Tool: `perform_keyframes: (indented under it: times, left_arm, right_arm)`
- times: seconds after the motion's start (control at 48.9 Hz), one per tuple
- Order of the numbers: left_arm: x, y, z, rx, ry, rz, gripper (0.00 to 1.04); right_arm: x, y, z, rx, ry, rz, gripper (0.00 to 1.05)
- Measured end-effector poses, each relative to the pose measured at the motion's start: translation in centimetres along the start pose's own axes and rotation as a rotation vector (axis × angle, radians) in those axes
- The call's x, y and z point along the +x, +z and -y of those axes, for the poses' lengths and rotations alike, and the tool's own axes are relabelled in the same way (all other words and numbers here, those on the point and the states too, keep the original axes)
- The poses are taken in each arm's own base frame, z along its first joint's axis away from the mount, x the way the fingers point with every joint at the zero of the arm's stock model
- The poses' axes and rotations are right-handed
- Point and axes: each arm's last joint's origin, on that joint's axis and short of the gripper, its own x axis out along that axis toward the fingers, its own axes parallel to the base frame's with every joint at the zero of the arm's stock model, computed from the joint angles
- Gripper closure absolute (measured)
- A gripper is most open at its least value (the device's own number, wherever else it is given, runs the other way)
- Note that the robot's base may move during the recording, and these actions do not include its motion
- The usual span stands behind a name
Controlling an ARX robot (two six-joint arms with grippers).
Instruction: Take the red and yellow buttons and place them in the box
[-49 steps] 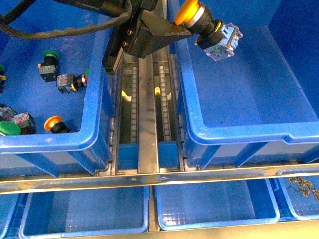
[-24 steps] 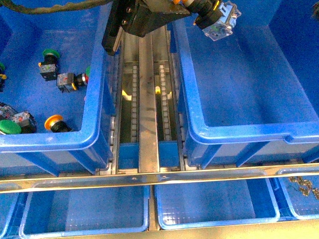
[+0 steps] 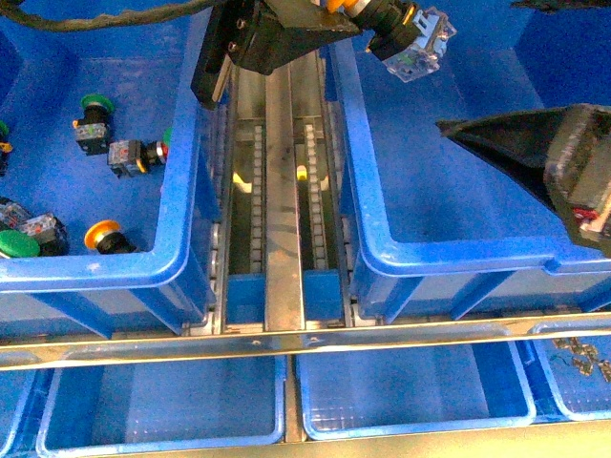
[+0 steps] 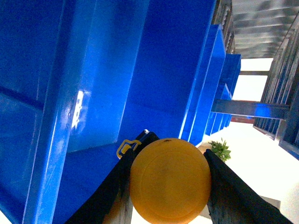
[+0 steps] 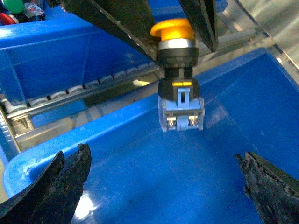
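My left gripper (image 3: 368, 11) is shut on the yellow button (image 3: 406, 43), holding it by the cap with its grey switch body hanging over the far part of the box (image 3: 458, 260). In the left wrist view the orange-yellow cap (image 4: 169, 179) fills the space between the fingers. The right wrist view shows the yellow button (image 5: 180, 74) hanging above the box floor (image 5: 187, 177). My right gripper (image 5: 163, 186) is open and empty over the box, to the right of the button. A red cap (image 3: 163, 151) shows against the left bin's inner wall.
The left blue bin (image 3: 181, 191) holds green buttons (image 3: 94, 103), another orange-capped button (image 3: 103, 237) and grey switch bodies. A metal roller rail (image 3: 284, 191) runs between the two bins. Shallow blue trays (image 3: 410, 391) sit on the lower shelf in front.
The left gripper carried the yellow button farther back over the box. The right gripper came into the front view from the right, over the box.
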Motion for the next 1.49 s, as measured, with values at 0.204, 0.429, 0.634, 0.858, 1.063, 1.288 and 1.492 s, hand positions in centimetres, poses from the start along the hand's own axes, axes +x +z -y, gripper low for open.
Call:
perform_keyframes:
  times: [0.204,0.429,0.634,0.858,1.063,1.288,1.492]
  left_arm:
    - [0.0,0.0,0.0,0.0,-0.001,-0.004,0.7]
    - [0.1,0.0,0.0,0.003,-0.008,0.0,0.7]
    - [0.1,0.1,-0.1,0.004,-0.011,0.002,0.7]
    - [0.0,0.4,-0.5,-0.002,-0.003,0.008,0.7]
    - [0.2,0.6,-1.1,-0.012,0.01,0.008,0.7]
    - [0.2,0.6,-1.1,-0.012,0.012,0.013,0.71]
    - [0.2,0.6,-1.1,-0.012,0.017,0.015,0.71]
  right_arm:
    - [2.0,0.6,0.7,-0.085,0.024,0.023,0.06]
    - [4.6,1.1,2.0,-0.162,0.025,0.034,0.06]
    - [6.0,1.4,2.4,-0.207,0.029,0.037,0.06]
    - [6.7,1.5,2.6,-0.223,0.024,0.031,0.08]
    - [6.8,1.6,2.7,-0.221,0.029,0.022,0.43]
    - [6.9,1.3,2.5,-0.21,0.05,0.01,0.78]
    - [6.9,1.3,2.4,-0.207,0.055,0.005,0.79]
